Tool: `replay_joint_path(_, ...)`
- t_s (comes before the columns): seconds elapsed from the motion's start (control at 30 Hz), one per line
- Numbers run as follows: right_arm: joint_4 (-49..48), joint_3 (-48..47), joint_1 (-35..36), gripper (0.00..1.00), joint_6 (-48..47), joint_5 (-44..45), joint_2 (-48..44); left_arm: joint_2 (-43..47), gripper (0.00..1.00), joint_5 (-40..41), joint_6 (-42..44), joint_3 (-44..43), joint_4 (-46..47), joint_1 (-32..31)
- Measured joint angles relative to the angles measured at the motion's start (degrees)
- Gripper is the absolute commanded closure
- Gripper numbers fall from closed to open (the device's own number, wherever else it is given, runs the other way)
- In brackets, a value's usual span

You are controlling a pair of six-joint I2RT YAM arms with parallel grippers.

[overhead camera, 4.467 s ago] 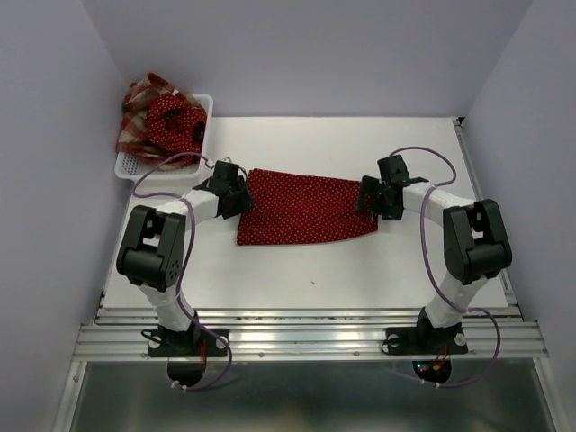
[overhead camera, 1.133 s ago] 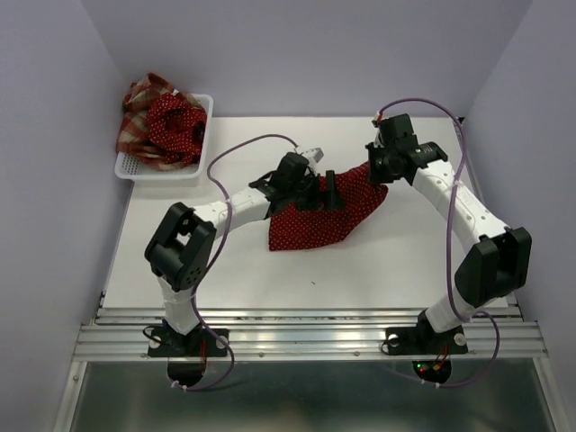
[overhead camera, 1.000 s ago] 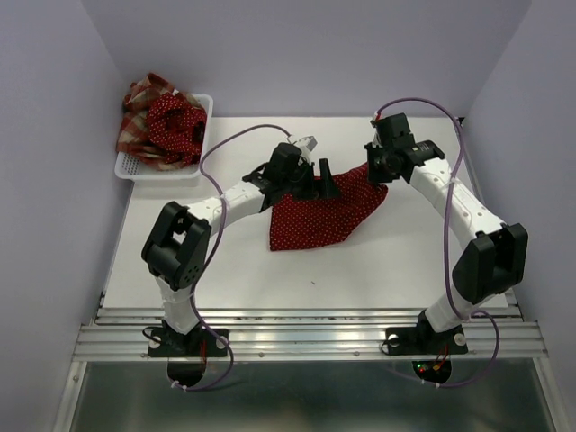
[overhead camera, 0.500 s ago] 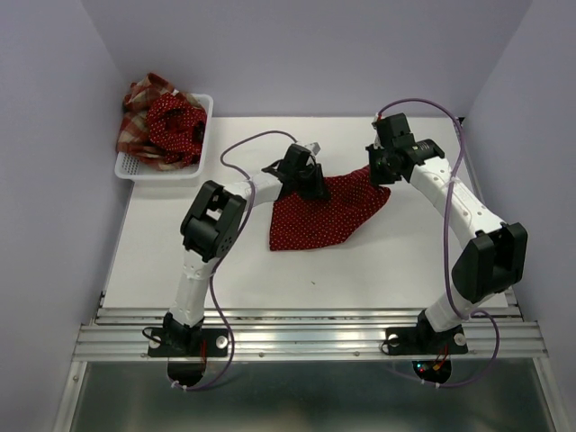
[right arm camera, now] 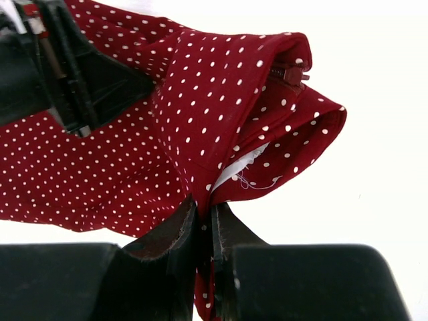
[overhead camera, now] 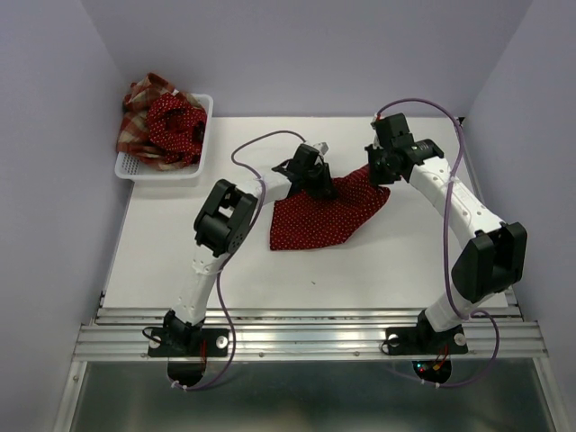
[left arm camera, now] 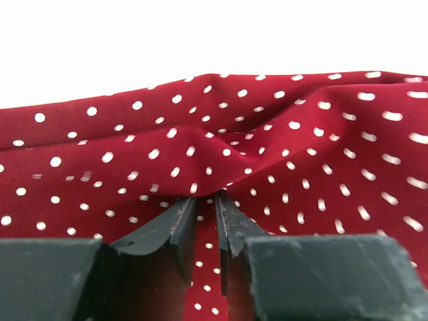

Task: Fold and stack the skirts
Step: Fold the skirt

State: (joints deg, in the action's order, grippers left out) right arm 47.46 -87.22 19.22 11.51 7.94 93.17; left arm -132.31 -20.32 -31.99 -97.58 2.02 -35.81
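Note:
A dark red polka-dot skirt [overhead camera: 319, 220] lies crumpled mid-table, its right corner lifted. My left gripper [overhead camera: 324, 187] sits over its middle, toward the far edge; in the left wrist view the jaws [left arm camera: 206, 199] are slightly open on the dotted cloth [left arm camera: 267, 134]. My right gripper [overhead camera: 382, 171] holds the raised right corner, and the right wrist view shows it [right arm camera: 204, 214] shut on bunched fabric [right arm camera: 200, 100] with a white inner seam showing. A second polka-dot skirt [overhead camera: 175, 121] and a plaid skirt [overhead camera: 135, 108] are piled in the basket.
The white mesh basket [overhead camera: 135, 166] stands at the table's far left corner, next to the left wall. The left arm's forearm reaches diagonally across the table's left half. Purple cables loop above both arms.
The left gripper was partly open over the skirt's top edge and has since nearly closed on the cloth. The left arm's elbow swung right. The right arm rose, lifting the skirt's corner.

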Motion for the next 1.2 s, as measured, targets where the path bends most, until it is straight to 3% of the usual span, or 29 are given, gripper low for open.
replay_joint_path(0.5,0.2,-1.7,0.7,0.98,-0.8,-0.1,0.2,-1.5,0.73,1.9,-1.2,-2.2,-0.8,-1.2)
replay_joint_path(0.6,0.7,-2.8,0.7,0.98,-0.8,0.5,1.0,3.2,0.73,3.5,-1.2,1.6,-3.0,-1.2)
replay_joint_path(0.9,2.3,-4.2,0.9,0.98,-0.5,2.9,3.5,29.8,0.72,6.8,-1.7,19.5,-1.6,2.7)
replay_joint_path(1.03,2.6,-4.2,1.5,0.98,0.0,3.3,3.9,33.2,0.72,3.5,-1.7,25.6,2.3,2.4)
replay_joint_path(1.2,3.3,-5.0,1.9,0.98,0.4,3.7,4.0,28.0,0.73,0.6,-1.8,26.9,3.8,-3.6)
